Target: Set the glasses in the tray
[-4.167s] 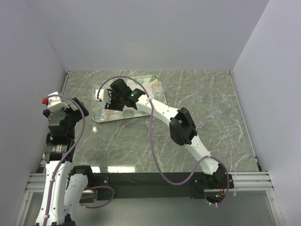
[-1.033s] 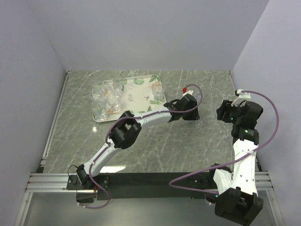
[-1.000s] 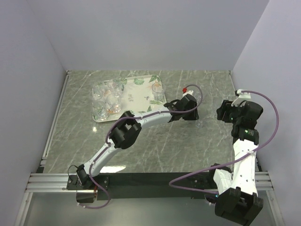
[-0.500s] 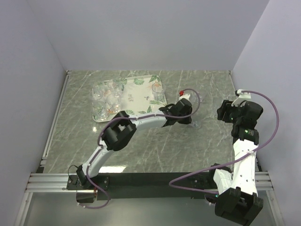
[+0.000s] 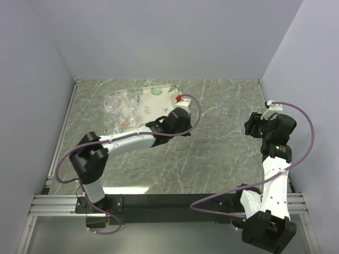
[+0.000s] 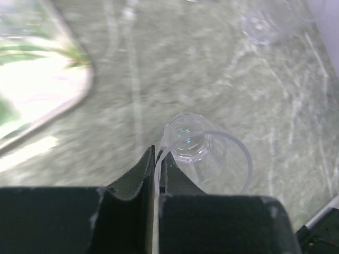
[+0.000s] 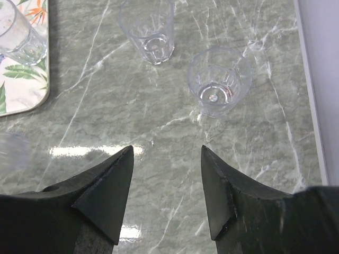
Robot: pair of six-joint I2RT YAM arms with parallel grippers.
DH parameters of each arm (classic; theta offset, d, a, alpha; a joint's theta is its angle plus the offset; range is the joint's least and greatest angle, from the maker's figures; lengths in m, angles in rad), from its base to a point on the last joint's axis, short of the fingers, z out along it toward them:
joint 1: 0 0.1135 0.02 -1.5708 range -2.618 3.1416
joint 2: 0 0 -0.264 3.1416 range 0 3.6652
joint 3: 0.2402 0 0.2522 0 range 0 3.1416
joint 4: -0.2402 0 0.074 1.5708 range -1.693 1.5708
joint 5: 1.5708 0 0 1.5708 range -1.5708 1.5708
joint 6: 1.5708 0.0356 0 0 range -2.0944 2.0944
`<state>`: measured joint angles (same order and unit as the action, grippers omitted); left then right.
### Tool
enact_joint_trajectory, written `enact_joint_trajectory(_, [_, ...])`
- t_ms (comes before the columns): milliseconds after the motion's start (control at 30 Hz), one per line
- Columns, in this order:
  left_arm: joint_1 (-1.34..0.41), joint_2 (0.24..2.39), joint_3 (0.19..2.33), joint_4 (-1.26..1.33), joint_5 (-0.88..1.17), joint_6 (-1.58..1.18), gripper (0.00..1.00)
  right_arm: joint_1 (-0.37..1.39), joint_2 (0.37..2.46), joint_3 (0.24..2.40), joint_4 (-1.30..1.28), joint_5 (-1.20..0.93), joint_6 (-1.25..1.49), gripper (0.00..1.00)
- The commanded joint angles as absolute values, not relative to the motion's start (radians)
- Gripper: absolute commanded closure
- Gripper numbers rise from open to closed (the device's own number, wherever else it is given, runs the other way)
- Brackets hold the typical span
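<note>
My left gripper is shut on the rim of a clear glass, which hangs above the marble beside the tray's corner. From above, that gripper is at the right edge of the leaf-print tray. Several glasses stand in the tray's left part. My right gripper is open and empty at the right side. Ahead of it, two glasses stand on the table. One of them shows from above.
The marble table is closed in by lilac walls on three sides. Another glass stands on the tray's right part. My left arm's purple cable loops over the tray's right corner.
My left gripper closed on a glass at the table's middle right. It then swung left with the glass to the tray's right edge. The right arm has also moved.
</note>
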<state>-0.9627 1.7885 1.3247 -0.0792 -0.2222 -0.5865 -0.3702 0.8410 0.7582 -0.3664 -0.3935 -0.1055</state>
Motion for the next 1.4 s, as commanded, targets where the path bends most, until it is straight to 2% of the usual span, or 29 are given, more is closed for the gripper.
enact_joint_trajectory(0, [-0.904,1.677,1.223,-0.069,-0.296,-0.531,1.00,-0.379,0.836,0.761,-0.336,-0.405,-0.118,0.39])
enact_joint_trajectory(167, [-0.793,1.572,1.152,-0.103,-0.313,-0.522,1.00,-0.379,0.842,0.761,-0.336,-0.406,-0.117,0.39])
enact_joint_trajectory(267, [-0.665,1.558,1.144,-0.118,-0.289,-0.523,1.00,-0.377,0.841,0.761,-0.336,-0.405,-0.117,0.39])
enact_joint_trajectory(567, [-0.477,1.747,1.357,-0.241,-0.244,-0.471,1.00,-0.379,0.845,0.759,-0.334,-0.405,-0.115,0.40])
enact_joint_trajectory(833, [-0.402,1.939,1.560,-0.327,-0.216,-0.445,1.00,-0.379,0.848,0.758,-0.333,-0.405,-0.115,0.40])
enact_joint_trajectory(1367, [-0.351,2.181,1.873,-0.466,-0.227,-0.410,0.97,-0.379,0.856,0.758,-0.331,-0.396,-0.117,0.40])
